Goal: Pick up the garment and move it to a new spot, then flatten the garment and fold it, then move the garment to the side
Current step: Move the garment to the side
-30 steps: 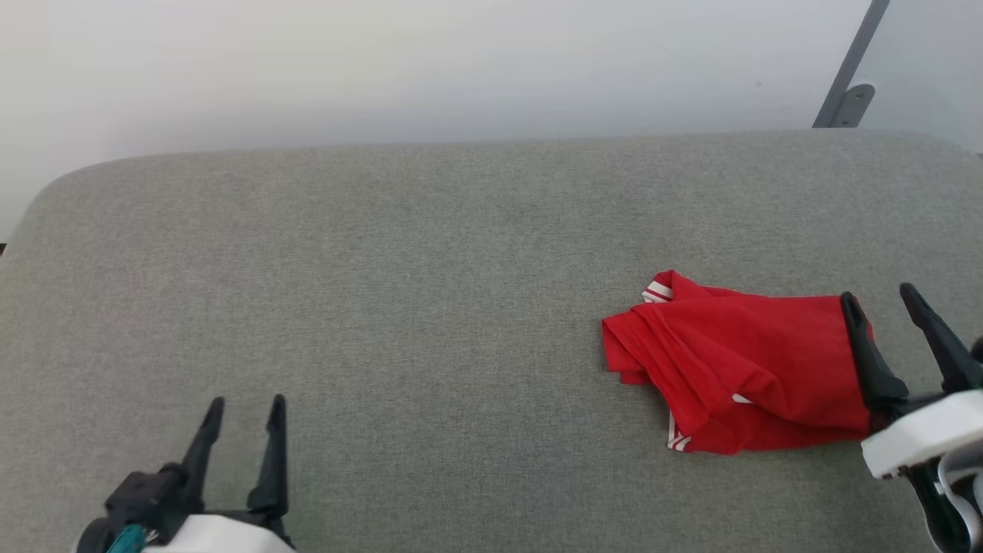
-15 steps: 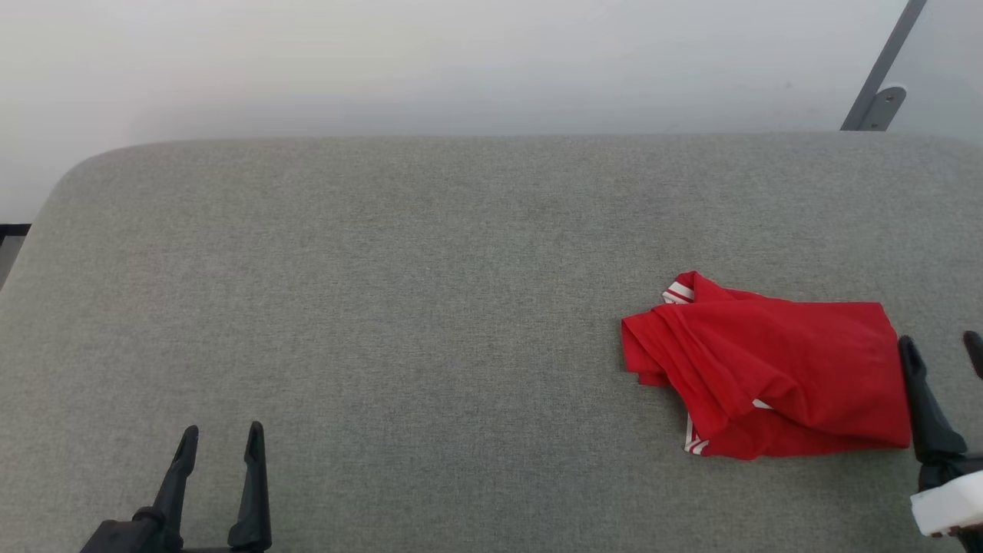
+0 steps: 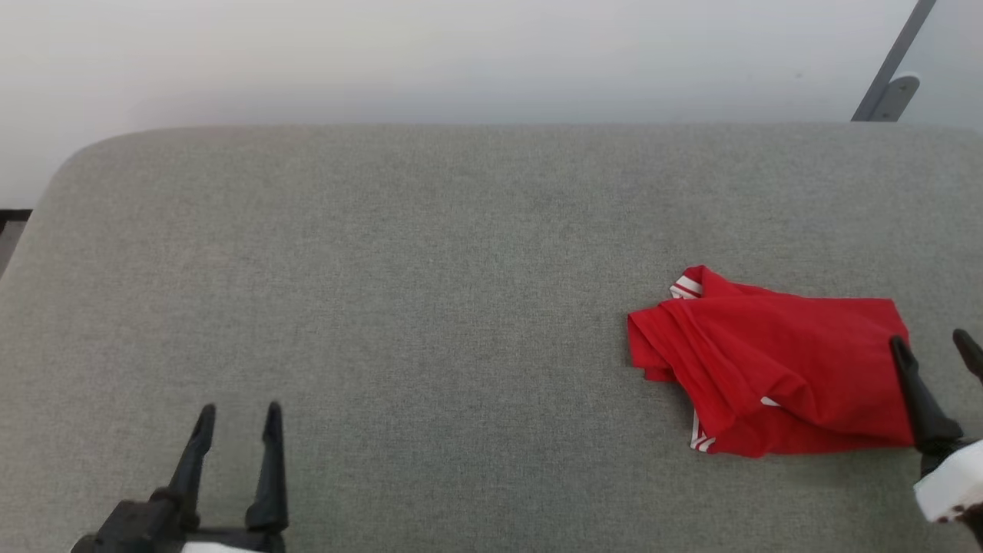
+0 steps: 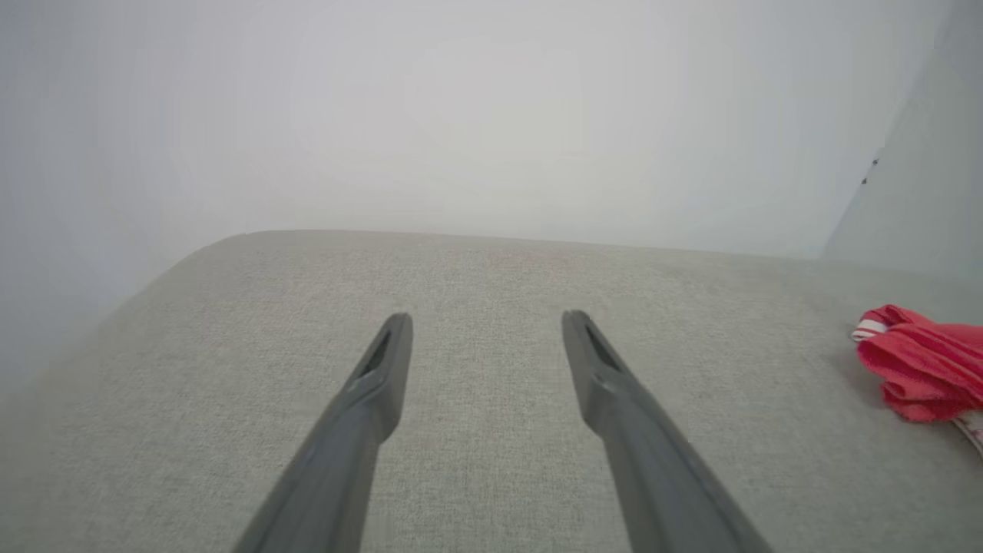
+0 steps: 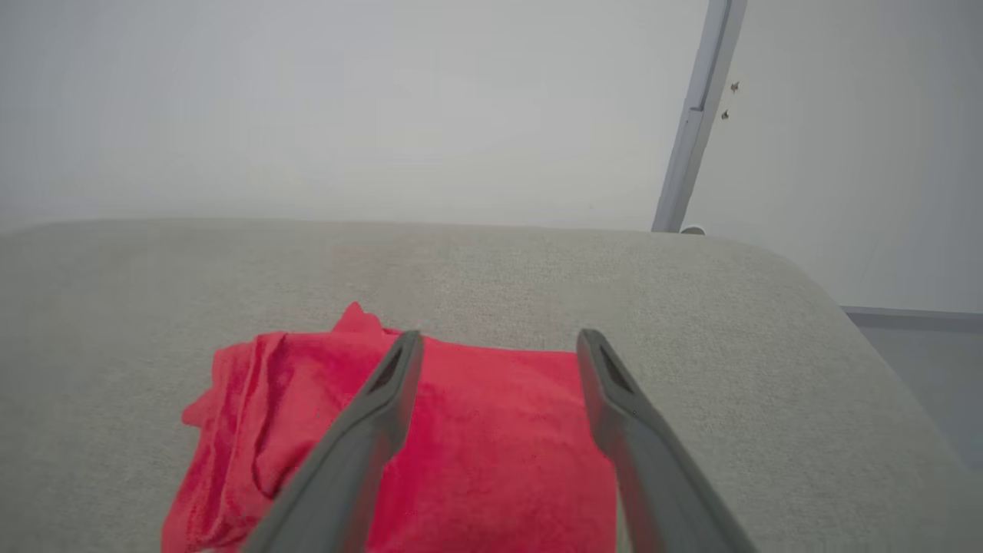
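Head view: garment (image 3: 768, 369) is lying at cushion's (image 3: 430, 269) right end, long axis following cushion's length; right gripper (image 3: 928, 339), jaws apart, is hovering there | left wrist view: left gripper (image 4: 485, 318), jaws apart, is hanging over cushion's left half | right wrist view: right arm is sitting nearer.

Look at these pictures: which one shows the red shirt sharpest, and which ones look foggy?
Head view: soft even light, the garment crisp and deep red, a thin shadow at its near edge. Left wrist view: milky haze, left gripper soft-edged, garment pinkish at the right edge. Right wrist view: same haze, garment paler behind the right gripper.
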